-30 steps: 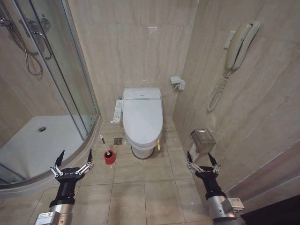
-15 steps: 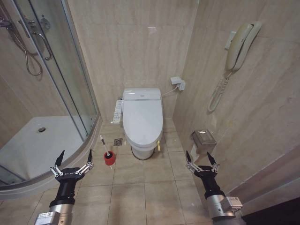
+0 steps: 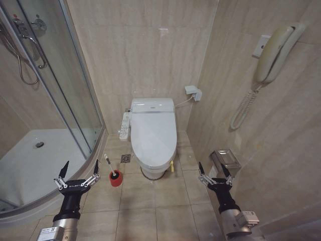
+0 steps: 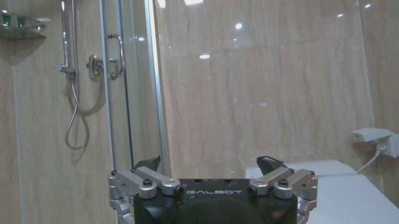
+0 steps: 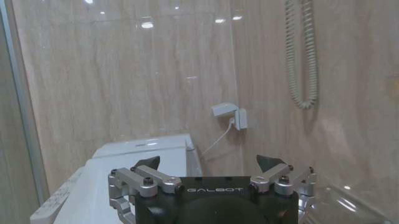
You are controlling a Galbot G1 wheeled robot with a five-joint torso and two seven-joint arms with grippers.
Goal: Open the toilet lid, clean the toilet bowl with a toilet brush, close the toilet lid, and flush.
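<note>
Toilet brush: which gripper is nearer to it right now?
The left gripper. The toilet brush stands in its red holder on the floor, on the toilet's shower side. The right gripper is on the toilet's other side, near the paper holder.

The toilet lid (image 3: 152, 135) is down, so the toilet bowl under it is totally hidden. The toilet brush (image 3: 111, 169) has its bristle head sunk in the red holder (image 3: 116, 178), just ahead of the left gripper (image 3: 78, 170); bristles too small to make out.
</note>
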